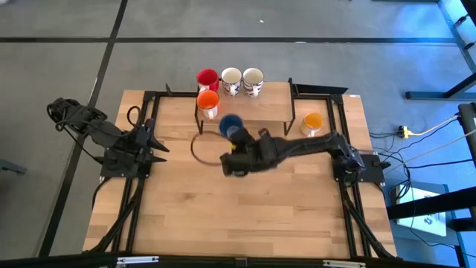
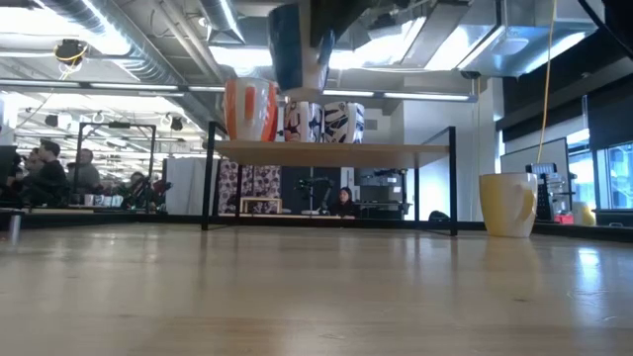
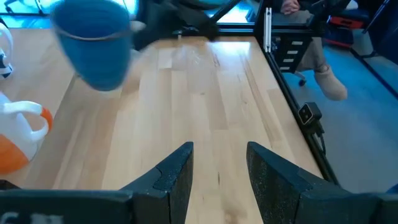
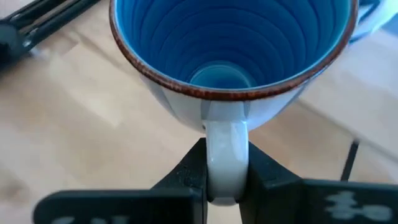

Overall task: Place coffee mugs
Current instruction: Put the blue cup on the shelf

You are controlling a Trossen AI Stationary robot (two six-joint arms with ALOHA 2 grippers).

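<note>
1. Wooden tabletop: one. It carries one low wooden shelf on a black frame.
2. Right pincer is clamped on the handle of the blue ceramic mug, raised in front of the shelf. Risk: the handle-only grip may let it swing and strike the orange-red mug.
3. Left pincer is open, empty, well left of the shelf.
4. Mugs: six. Four on the shelf, blue held, yellow-orange right of the shelf.

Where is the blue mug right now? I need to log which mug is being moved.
The blue mug is in the air, held by its handle in the right gripper, just in front of the shelf near the orange mug.
</note>
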